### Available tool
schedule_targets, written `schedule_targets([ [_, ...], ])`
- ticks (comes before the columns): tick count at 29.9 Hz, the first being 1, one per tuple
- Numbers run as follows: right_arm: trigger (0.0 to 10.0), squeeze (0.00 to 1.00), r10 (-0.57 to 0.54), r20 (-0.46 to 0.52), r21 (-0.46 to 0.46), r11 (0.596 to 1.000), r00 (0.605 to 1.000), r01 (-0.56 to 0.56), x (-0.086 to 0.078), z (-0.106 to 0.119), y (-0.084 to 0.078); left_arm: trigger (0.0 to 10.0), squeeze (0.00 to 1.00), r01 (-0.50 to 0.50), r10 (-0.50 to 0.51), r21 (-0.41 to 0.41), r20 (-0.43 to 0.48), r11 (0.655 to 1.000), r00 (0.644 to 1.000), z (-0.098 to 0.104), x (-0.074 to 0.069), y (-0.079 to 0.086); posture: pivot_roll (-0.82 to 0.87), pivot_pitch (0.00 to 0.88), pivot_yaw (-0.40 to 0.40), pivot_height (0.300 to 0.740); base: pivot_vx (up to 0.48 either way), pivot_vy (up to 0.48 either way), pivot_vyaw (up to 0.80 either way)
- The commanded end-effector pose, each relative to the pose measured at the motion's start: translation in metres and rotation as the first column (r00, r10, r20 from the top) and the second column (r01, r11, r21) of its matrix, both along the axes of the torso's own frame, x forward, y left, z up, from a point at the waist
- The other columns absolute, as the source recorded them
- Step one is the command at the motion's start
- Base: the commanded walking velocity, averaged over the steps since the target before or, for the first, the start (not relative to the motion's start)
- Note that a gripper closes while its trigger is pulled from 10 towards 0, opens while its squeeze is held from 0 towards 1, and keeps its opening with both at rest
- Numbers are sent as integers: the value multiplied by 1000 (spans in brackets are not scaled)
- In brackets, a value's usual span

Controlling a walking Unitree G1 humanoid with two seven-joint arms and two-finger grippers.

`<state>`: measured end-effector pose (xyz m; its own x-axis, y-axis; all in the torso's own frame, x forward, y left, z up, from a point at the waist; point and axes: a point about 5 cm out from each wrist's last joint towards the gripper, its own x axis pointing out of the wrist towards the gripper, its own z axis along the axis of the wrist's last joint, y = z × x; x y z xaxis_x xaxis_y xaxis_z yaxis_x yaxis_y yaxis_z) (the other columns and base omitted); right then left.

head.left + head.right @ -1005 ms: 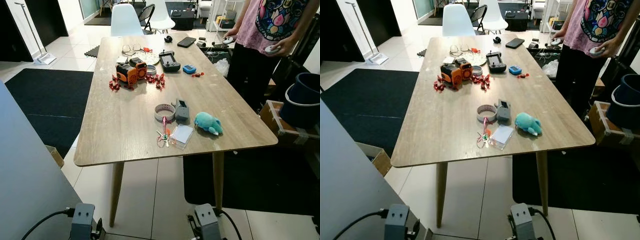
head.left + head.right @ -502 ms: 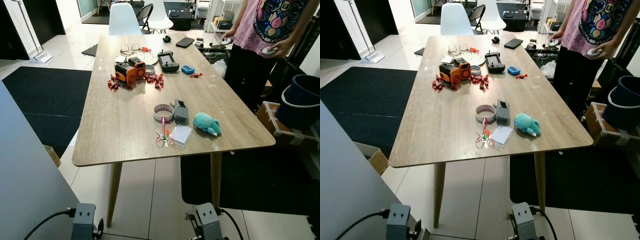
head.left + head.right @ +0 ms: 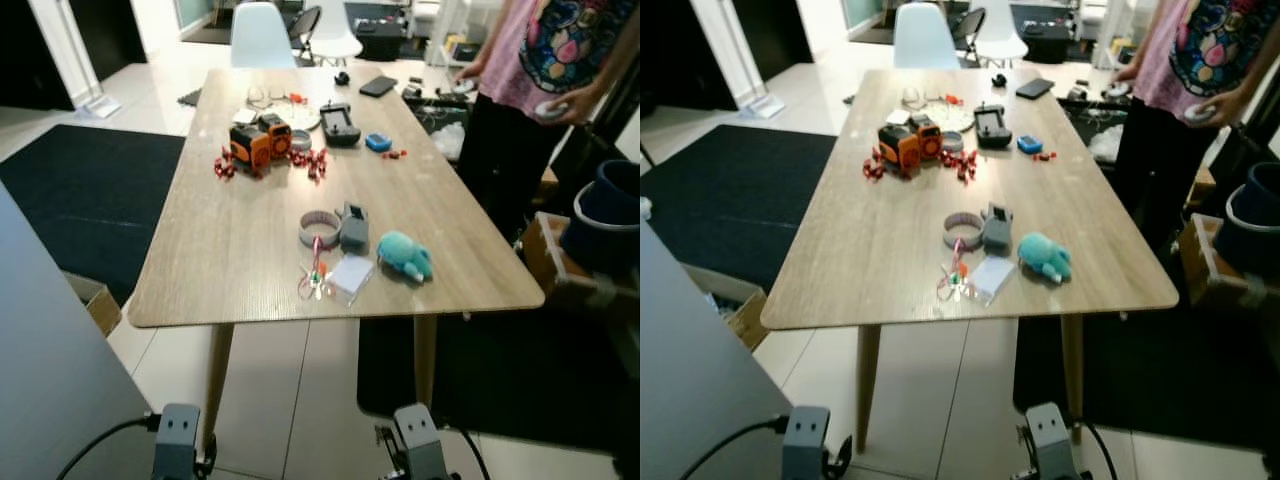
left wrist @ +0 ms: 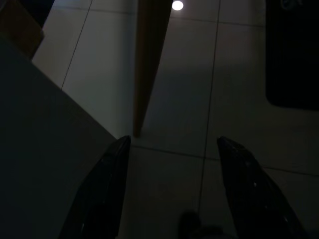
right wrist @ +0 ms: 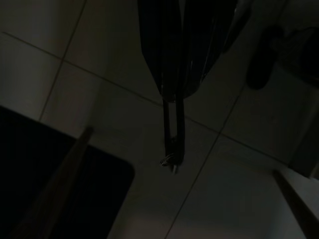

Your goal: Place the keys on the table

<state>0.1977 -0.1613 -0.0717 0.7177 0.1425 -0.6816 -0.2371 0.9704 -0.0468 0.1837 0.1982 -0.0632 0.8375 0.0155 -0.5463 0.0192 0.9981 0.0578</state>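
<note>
Wooden tabletop [image 3: 230, 240] carries keys [image 3: 315, 280]; left gripper [image 4: 169, 149] hangs spread, right gripper [image 5: 174, 97] pressed together over floor [image 5: 219, 199].

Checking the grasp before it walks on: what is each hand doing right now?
Left hand: open, holding nothing.
Right hand: closed, holding nothing.

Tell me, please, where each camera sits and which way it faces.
Left eye view: on the head, looking forward and down at the table; left arm and right arm show below.
Right eye view: beside it, same scene.
Left wrist view: along the open left gripper at floor and the table leg.
Right wrist view: along the right gripper, shut, over floor.
</note>
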Motion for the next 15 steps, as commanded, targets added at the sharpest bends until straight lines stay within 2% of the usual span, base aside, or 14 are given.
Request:
schedule_targets([
  [1, 10000, 0, 0, -18, 5, 1000, 1000, 0, -4, -3, 2, 10000, 0, -2, 2, 2, -34, 1000, 999, -5, -7, 0, 94, 72, -13, 740, 0, -401, 0],
  [7, 10000, 0, 0, -19, 4, 1000, 1000, 0, -4, -3, 2, 10000, 0, -2, 3, 3, -36, 1000, 999, -5, -8, 1, 97, 72, -12, 740, 0, -397, 0],
  [15, 10000, 0, -4, -23, 2, 1000, 1000, 4, -5, -3, 1, 10000, 0, -19, 20, 5, -44, 1000, 999, -5, -8, 4, 96, 70, -7, 740, 0, 0, 0],
])
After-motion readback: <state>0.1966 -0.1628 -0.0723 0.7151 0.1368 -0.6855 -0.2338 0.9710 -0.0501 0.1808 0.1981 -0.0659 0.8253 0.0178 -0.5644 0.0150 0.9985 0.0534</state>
